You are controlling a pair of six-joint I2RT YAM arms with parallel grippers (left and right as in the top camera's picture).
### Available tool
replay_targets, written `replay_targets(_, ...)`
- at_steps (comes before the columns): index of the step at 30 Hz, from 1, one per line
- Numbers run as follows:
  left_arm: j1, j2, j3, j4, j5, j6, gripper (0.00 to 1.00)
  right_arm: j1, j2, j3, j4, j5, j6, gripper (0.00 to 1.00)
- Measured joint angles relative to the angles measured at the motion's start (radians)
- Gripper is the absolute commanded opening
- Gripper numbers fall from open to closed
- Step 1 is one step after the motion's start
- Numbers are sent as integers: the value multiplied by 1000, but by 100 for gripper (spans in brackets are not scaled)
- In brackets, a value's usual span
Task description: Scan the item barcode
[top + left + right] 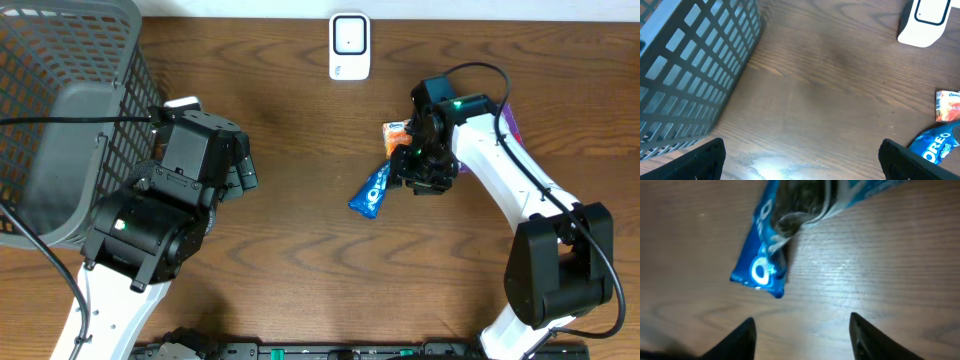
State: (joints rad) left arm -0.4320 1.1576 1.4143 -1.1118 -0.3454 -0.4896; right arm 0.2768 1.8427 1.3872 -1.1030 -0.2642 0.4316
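- Two grippers, fingers apart and empty: left gripper (pixel 802 150) beside the basket (pixel 60 100), right gripper (pixel 801 325) just beside the blue Oreo pack (pixel 372 192).
- White scanner (pixel 349 46) near the counter's (pixel 300 260) far edge.

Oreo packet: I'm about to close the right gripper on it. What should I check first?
1. Right gripper open, nothing inside it: ok.
2. Oreo packet inside the gripper: not ok, it lies ahead of the gripper.
3. Orange snack pack apart from the packet: cannot tell, they lie very close.
4. Barcode showing: cannot tell.
5. Scanner in view, nothing over it: ok.
6. Left gripper open, away beside the basket: ok.
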Motion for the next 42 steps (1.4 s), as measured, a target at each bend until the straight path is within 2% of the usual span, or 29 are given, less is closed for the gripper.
replay_targets(6, 0, 0, 0, 0, 0, 0, 98, -32, 0, -72, 177, -16, 41, 63)
replay_targets(10, 0, 0, 0, 0, 0, 0, 98, -59, 0, -158, 377, -113, 60, 63)
replay_targets(14, 0, 0, 0, 0, 0, 0, 98, -59, 0, -247, 501, -171, 102, 62)
replay_targets(18, 0, 0, 0, 0, 0, 0, 98, -59, 0, -323, 613, -192, 132, 45)
replay_targets(22, 0, 0, 0, 0, 0, 0, 98, -59, 0, -350, 691, -196, 119, 18)
replay_targets(23, 0, 0, 0, 0, 0, 0, 98, -59, 0, -351, 705, -196, 111, 5)
replay_targets(24, 0, 0, 0, 0, 0, 0, 98, -59, 0, -351, 722, -197, 110, 1)
replay_targets(36, 0, 0, 0, 0, 0, 0, 98, -34, -19, -351, 747, -161, 60, 1)
replay_targets(42, 0, 0, 0, 0, 0, 0, 98, 97, -176, -340, 624, 100, 50, 1)
